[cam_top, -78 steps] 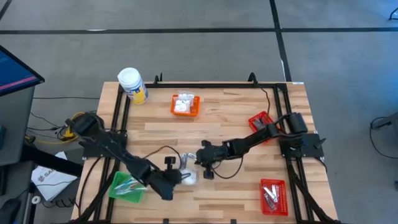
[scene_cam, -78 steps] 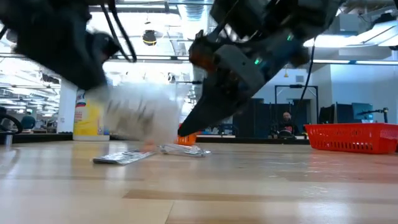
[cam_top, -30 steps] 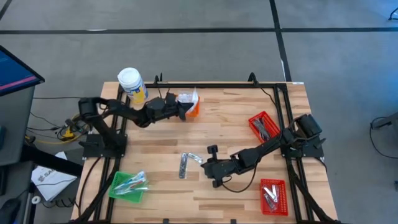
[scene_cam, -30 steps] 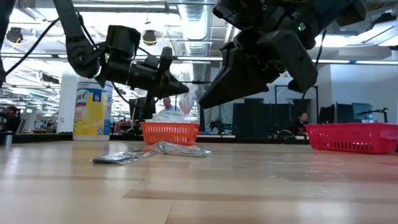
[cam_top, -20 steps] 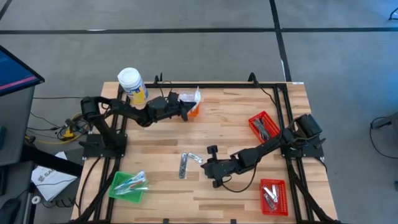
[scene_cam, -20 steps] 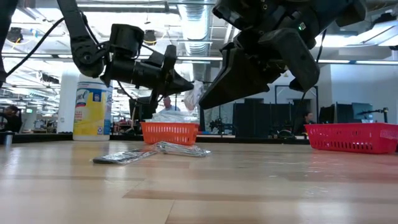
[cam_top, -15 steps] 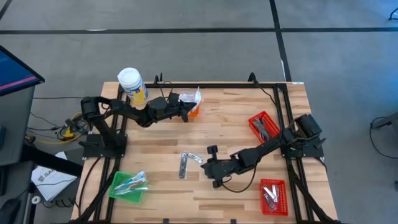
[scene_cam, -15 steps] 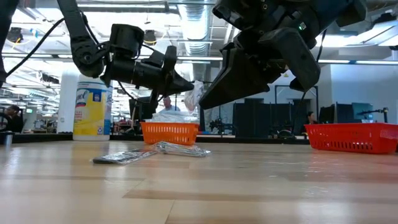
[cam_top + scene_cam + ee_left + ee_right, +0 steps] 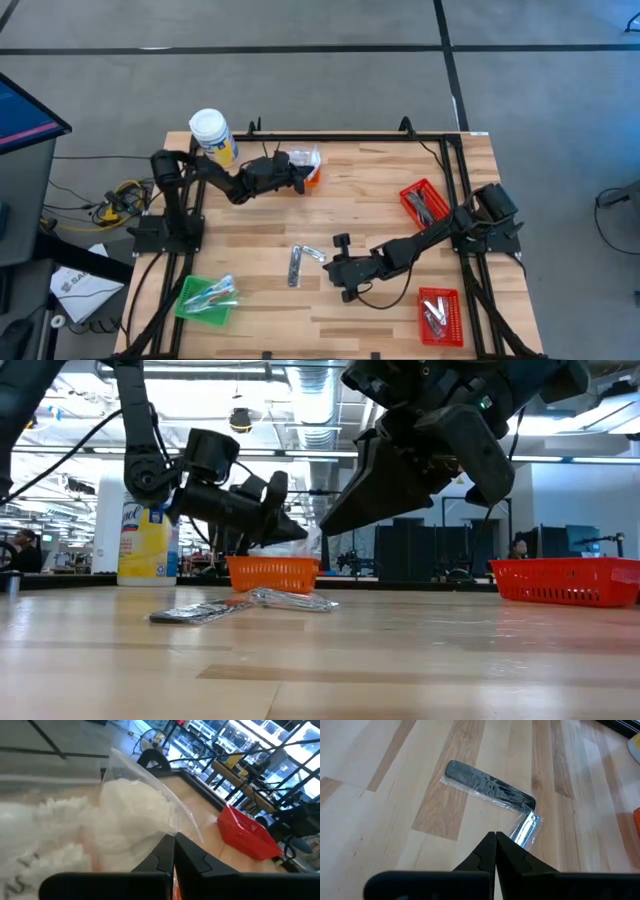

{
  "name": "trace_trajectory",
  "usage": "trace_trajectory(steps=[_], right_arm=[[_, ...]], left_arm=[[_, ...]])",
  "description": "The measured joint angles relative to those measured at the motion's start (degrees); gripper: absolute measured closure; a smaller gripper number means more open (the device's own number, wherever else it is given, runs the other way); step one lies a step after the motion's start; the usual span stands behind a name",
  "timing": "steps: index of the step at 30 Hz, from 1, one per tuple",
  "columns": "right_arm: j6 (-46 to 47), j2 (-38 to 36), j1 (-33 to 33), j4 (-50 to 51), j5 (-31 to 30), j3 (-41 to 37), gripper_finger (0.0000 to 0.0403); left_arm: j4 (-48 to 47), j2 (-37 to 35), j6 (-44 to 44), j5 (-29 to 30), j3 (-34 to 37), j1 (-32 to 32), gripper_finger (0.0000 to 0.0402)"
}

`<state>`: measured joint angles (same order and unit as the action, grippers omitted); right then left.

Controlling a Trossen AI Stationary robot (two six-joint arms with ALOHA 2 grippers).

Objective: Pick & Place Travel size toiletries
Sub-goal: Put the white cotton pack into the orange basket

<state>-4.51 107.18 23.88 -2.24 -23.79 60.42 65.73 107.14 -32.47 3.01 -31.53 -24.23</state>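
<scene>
Left gripper (image 9: 300, 178) fingers clamp white packet (image 9: 132, 815) directly above orange basket (image 9: 310, 176). Right gripper (image 9: 335, 268) closed empty beside wrapped comb (image 9: 487, 784).

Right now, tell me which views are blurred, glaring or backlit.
Left wrist view: the white clear-wrapped packet is soft and out of focus, bright windows behind. Low view: both arms are dark silhouettes against bright ceiling lights; the near table is blurred. Right wrist view: sharp, with glare on the silvery sachet beside the wrapped comb. High view: even light.
</scene>
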Motion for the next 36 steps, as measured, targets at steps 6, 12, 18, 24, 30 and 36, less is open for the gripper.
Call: trace_trajectory(steps=[6, 12, 18, 24, 30, 36], right_arm=[[-0.4, 0.0, -0.2, -3.6, 0.1, -2.3, 0.0403], [0.5, 0.0, -1.3, -6.3, 4.5, -3.7, 0.0403], [0.2, 0.0, -1.3, -6.4, 4.5, -3.7, 0.0403], [0.2, 0.0, -1.2, -6.4, 4.5, -3.7, 0.0403], [0.0, 0.0, -1.3, -6.5, 4.5, -3.8, 0.0403], [0.0, 0.0, -1.3, -7.1, 4.5, -3.8, 0.0403]], left_arm=[[0.0, 2.4, -0.8, 0.2, 0.0, 0.0, 0.0401], [-0.4, 1.8, 0.4, 1.2, 0.0, 0.5, 0.0393], [-0.5, -1.8, 3.6, 3.3, 0.0, 1.4, 0.0339], [-4.1, -6.4, 5.3, 4.4, 0.0, 1.8, 0.027], [-18.8, -11.4, -0.8, 3.2, 0.0, 2.6, 0.0276], [-27.6, -14.0, 2.4, 2.3, 0.0, 4.0, 0.0388]])
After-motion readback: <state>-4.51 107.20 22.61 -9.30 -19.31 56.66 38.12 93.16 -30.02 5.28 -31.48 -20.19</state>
